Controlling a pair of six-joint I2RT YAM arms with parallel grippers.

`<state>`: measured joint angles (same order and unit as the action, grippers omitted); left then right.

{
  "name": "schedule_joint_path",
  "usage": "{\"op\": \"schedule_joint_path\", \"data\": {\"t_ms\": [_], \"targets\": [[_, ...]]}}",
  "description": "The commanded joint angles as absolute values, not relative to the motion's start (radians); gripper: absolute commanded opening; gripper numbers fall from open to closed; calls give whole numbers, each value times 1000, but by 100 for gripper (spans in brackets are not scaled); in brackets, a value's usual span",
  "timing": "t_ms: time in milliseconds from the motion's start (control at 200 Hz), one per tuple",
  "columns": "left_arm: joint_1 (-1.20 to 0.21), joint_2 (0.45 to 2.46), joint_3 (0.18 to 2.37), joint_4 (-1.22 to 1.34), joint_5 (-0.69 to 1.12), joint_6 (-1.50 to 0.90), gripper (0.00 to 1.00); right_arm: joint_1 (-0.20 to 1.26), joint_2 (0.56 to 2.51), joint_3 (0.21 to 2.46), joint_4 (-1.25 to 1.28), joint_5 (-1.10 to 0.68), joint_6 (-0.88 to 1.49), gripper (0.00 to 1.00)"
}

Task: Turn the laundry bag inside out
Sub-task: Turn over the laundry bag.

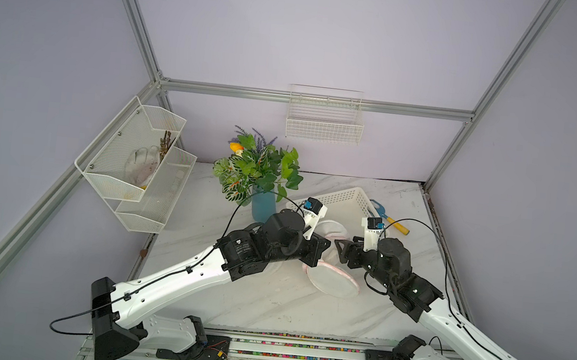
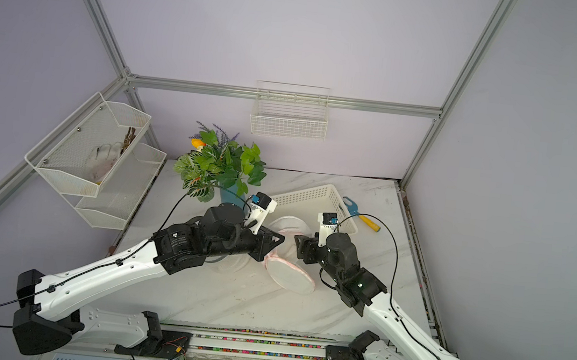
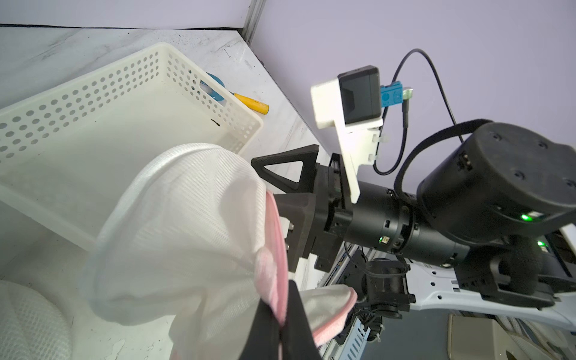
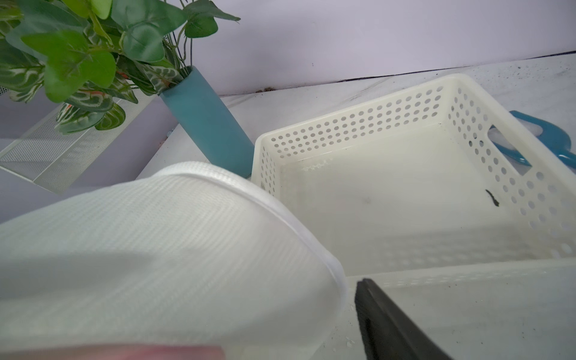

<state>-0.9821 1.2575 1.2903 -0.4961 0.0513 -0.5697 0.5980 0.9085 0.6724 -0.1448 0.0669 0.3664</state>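
Note:
The laundry bag (image 1: 333,282) (image 2: 291,279) is white mesh with a pink rim and hangs above mid-table between both arms. My left gripper (image 1: 326,245) (image 2: 279,239) is shut on the pink rim, which is pinched between its black fingers (image 3: 299,314) in the left wrist view, with the mesh (image 3: 187,233) ballooning beyond. My right gripper (image 1: 342,250) (image 2: 300,248) faces it from the other side, jaws apart at the bag's edge (image 3: 274,224). In the right wrist view one finger (image 4: 380,318) shows beside the mesh (image 4: 156,249); the other is hidden.
A white perforated basket (image 1: 343,201) (image 4: 405,193) stands just behind the bag. A blue vase with a plant (image 1: 263,205) is behind the left arm. A blue-and-yellow tool (image 1: 390,219) lies right of the basket. Wire racks hang on the left wall (image 1: 134,168) and back wall (image 1: 324,119).

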Motion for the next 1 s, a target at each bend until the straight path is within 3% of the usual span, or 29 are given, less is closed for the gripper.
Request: {"op": "schedule_joint_path", "data": {"t_ms": [0, 120, 415, 525, 735, 995], "targets": [[-974, 1207, 1289, -455, 106, -490, 0, 583, 874, 652, -112, 49, 325, 59], [-970, 1182, 1270, -459, 128, -436, 0, 580, 832, 625, -73, -17, 284, 41], [-947, 1119, 1227, -476, 207, -338, 0, 572, 768, 629, -96, -117, 166, 17], [-935, 1088, 1209, -509, 164, -320, 0, 572, 749, 667, -164, -117, 99, 0], [-924, 1046, 1129, -494, 65, -313, 5, 573, 732, 784, -336, -181, -8, 0], [-925, 1114, 1096, -422, 77, -407, 33, 572, 787, 924, -497, -290, -25, 0]]}}
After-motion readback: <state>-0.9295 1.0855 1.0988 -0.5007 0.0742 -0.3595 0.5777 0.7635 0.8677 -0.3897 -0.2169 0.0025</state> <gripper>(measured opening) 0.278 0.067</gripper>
